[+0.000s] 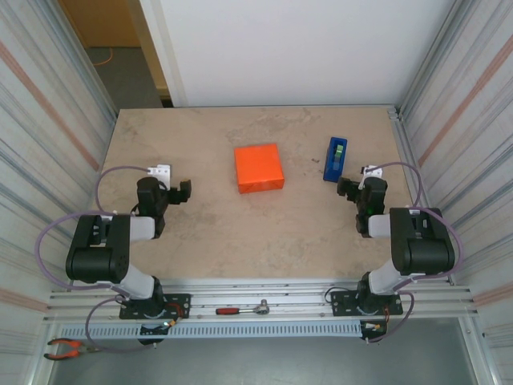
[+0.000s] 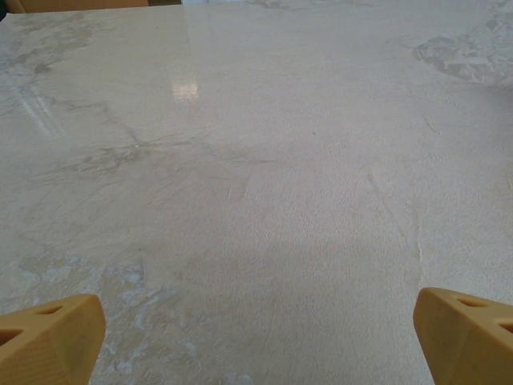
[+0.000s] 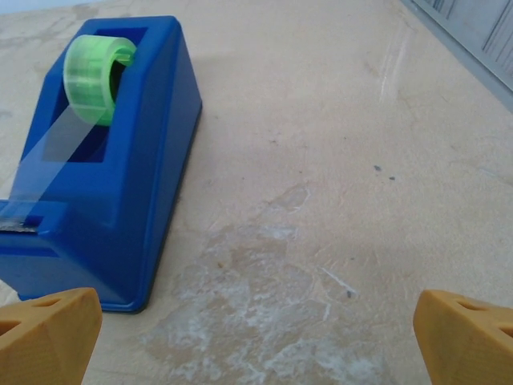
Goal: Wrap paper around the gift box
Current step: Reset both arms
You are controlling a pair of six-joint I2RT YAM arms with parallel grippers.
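The orange-skinned gift box (image 1: 259, 168) lies mid-frame in the overhead view, within both arms' reach, with the blue tape dispenser (image 1: 336, 159) handy just ahead of the right gripper (image 1: 358, 180). That gripper and the left gripper (image 1: 171, 183) have jaws spread wide, holding nothing, apparently parked.

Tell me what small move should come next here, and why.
Probably ease the right gripper toward the blue tape dispenser: it is open and empty, the dispenser sits just ahead, and the gift box already looks wrapped in orange.
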